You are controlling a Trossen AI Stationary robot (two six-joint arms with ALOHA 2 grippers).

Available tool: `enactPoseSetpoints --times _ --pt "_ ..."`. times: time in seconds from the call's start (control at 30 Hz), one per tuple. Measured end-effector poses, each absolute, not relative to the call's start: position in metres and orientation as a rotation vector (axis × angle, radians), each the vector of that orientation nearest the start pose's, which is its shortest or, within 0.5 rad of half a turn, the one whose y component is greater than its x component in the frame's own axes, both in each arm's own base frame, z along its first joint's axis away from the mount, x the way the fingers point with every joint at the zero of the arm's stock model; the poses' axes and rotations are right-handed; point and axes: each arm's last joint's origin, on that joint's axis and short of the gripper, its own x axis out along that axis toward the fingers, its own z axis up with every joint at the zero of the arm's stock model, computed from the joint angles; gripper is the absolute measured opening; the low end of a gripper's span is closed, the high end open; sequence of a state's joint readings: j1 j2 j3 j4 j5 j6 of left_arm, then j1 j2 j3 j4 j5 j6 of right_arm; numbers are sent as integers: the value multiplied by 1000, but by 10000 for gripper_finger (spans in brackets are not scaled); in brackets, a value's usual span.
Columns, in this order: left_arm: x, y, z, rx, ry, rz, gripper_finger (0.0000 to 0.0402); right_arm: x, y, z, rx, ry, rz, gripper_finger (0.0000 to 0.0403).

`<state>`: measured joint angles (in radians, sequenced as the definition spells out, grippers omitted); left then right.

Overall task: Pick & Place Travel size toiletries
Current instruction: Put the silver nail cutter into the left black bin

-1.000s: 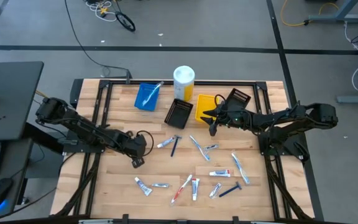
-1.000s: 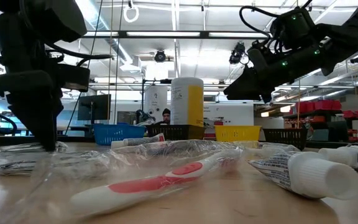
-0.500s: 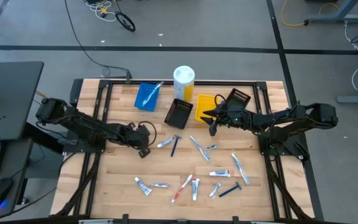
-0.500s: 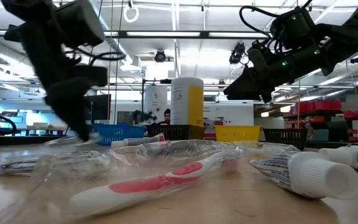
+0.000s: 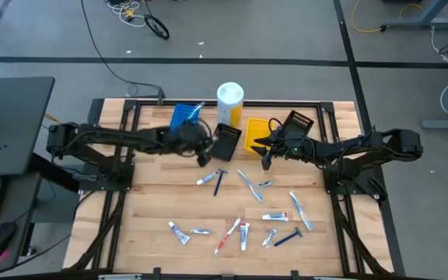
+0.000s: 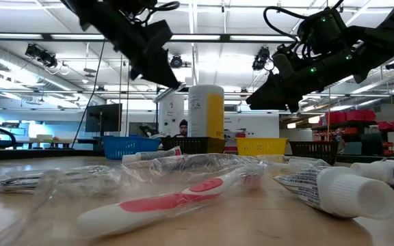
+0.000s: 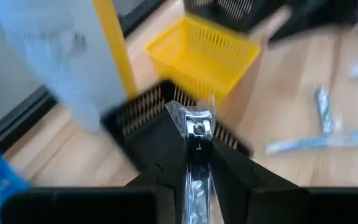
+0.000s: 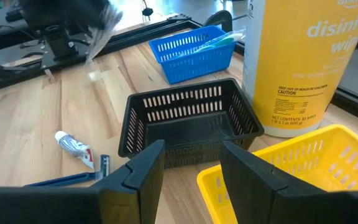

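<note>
My left gripper hangs above the table beside the black bin, shut on a small toiletry in clear wrap with a silvery tip. In the right wrist view the wrap shows as a blur. Several more travel size toiletries lie flat on the wooden table: tubes, toothbrushes and razors. My right gripper hovers open by the yellow bin, touching nothing. My left gripper pinches the wrapped toiletry between its two fingers. The toiletry lies along the fingers, and its silvery end sticks out past the fingertips. The fingers slant downward toward the black bin. The toiletry is lifted clear of the table.
A blue bin holding a toothbrush, a tall white-and-yellow cylinder and a second black bin stand along the far edge. A person shows far off in the room. Bare wood lies at the table's near left.
My left gripper has risen from the table's left part and swung toward the far edge and the right, to the black bin, tipping up from pointing down to a slant. The wrapped toiletry has come off the table with it.
</note>
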<state>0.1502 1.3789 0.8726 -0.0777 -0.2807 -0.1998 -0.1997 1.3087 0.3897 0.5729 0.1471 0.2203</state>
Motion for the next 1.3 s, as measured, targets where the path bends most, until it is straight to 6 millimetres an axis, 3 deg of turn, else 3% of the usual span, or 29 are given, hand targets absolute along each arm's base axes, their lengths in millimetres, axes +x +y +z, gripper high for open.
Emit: enactPoseSetpoints --times 0.1,0.37,0.77,1.3 --pt "294 67 239 -164 523 461 66 233 -51 167 225 308 -380 166" --pt "307 98 193 -151 656 512 66 233 -53 169 219 290 -415 166" --pt "323 119 153 -204 658 453 75 233 -53 169 219 292 -415 166" --pt "322 121 154 -130 670 441 150 235 -46 169 241 299 -296 166"
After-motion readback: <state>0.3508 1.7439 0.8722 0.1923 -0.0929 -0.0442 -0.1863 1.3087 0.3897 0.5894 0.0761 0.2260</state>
